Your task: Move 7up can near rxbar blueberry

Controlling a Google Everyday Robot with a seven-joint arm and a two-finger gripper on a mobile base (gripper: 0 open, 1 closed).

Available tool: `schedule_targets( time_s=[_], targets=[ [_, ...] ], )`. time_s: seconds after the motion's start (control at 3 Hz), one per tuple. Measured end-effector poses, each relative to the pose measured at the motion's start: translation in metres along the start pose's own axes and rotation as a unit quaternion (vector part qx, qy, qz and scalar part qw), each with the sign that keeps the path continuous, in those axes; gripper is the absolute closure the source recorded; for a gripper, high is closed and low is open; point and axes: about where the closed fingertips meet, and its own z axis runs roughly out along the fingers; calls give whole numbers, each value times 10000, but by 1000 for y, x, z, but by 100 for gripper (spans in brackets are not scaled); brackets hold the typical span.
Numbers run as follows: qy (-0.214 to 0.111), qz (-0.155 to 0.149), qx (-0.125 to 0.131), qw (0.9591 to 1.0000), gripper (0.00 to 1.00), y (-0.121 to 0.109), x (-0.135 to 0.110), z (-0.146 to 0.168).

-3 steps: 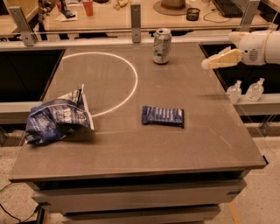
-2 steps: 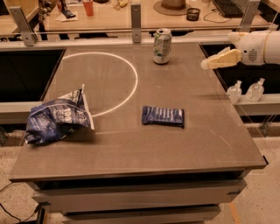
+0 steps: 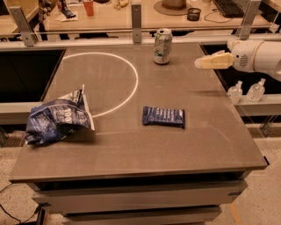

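A small silver-white drink can with green markings, the 7up can [image 3: 162,46], stands upright near the far edge of the grey-brown table top [image 3: 131,151], just outside a thin white circle line [image 3: 133,83] marked on the surface. The flat, dark blue rectangular snack bar wrapper, the rxbar blueberry [image 3: 163,117], lies flat nearer the middle of the table, well apart from the can and in front of it. Its pale lettering is too small to read.

The pale yellow gripper [image 3: 203,63] hangs above the right part of the table, to the right of the can and apart from it, pointing left toward it. It holds nothing. From this angle it reads as one tapered shape, so whether it is spread or pressed together cannot be told. The white rounded arm [image 3: 259,56] behind it is cut off by the right edge.

A crumpled, puffy blue-and-white chip bag [image 3: 57,121] lies at the left edge, overlapping the circle line. Two small clear bottles [image 3: 235,91] stand on a ledge right of the table. Beyond the far rail, a red cup [image 3: 88,6] and a dark keyboard [image 3: 226,6] are partly cut off by the top edge.
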Motion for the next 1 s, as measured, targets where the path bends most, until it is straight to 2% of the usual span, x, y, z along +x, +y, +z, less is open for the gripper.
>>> schedule_targets(
  time_s=[0.33,1.0],
  targets=[
    [-3,62,-34,10000,0,-1,8,21],
    [232,-97,-628,9977,0,-5,24,80]
  ],
)
